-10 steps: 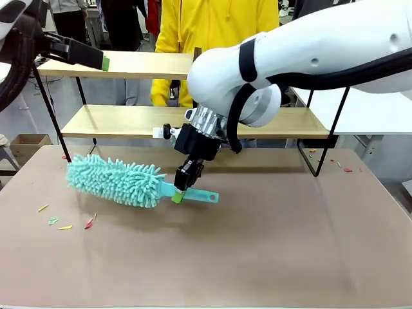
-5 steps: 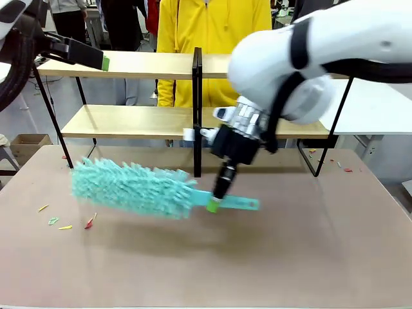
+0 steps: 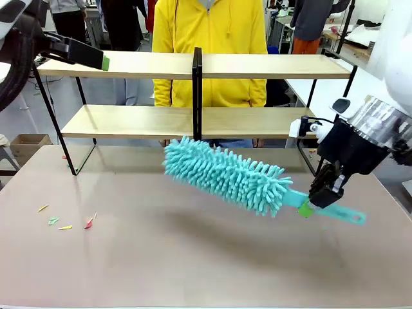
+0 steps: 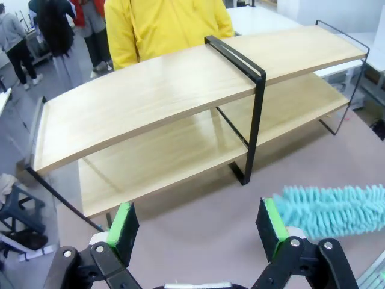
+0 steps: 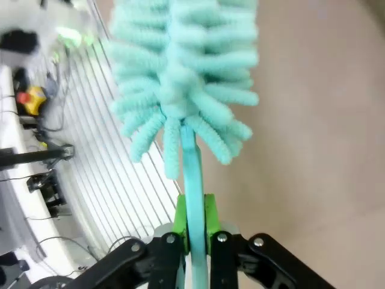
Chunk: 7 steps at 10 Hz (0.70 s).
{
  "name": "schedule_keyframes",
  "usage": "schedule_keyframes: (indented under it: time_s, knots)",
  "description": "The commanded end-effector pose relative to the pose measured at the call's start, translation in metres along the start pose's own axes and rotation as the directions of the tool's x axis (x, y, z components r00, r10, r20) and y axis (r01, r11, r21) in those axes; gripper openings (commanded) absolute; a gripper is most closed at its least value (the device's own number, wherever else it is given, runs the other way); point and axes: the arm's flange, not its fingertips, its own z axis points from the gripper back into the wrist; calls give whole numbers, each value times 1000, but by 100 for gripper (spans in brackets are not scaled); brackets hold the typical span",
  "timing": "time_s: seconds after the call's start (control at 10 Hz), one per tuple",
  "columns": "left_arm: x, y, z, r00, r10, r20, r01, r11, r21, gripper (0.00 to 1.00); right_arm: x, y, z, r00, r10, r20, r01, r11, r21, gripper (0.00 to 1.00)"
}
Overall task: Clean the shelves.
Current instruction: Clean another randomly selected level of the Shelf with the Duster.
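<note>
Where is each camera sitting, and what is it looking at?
Front view: on the robot's side, facing the shelves and a person in yellow; the right gripper holds the duster.
Left wrist view: above the left gripper, jaws open, facing the shelves.
Right wrist view: along the right gripper, jaws shut on the duster's handle, tabletop beyond.
All three views share the duster.

Shelves [image 3: 270, 65] of smooth matt light wood in thin black metal frame, duster [image 3: 225, 174] of fuzzy teal chenille cloth on smooth plastic handle, worktop [image 3: 193, 257] matt grey-beige, end effector pads [image 4: 123, 224] green, rubbery-looking
</note>
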Motion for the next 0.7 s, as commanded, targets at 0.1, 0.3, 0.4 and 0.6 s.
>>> schedule_keyframes:
  time_s: [0.1, 0.3, 0.4, 0.6]
  knots:
    - [0, 0, 0, 1000, 2, 1, -2, 1000, 1, 100, 23, -9, -30, 996, 75, -43, -71, 994, 81, 12]
    - [0, 0, 0, 1000, 2, 1, -2, 1000, 1, 100, 12, 2, -26, 998, 41, -46, -39, 998, 53, 12]
    - [0, 0, 0, 1000, 2, 1, -2, 1000, 1, 100, 5, -15, 0, 998, 29, 50, -31, 998, 46, 12]
    - [0, 0, 0, 1000, 2, 1, -2, 1000, 1, 100, -61, -55, 89, 963, -16, 271, 7, 999, 34, 12]
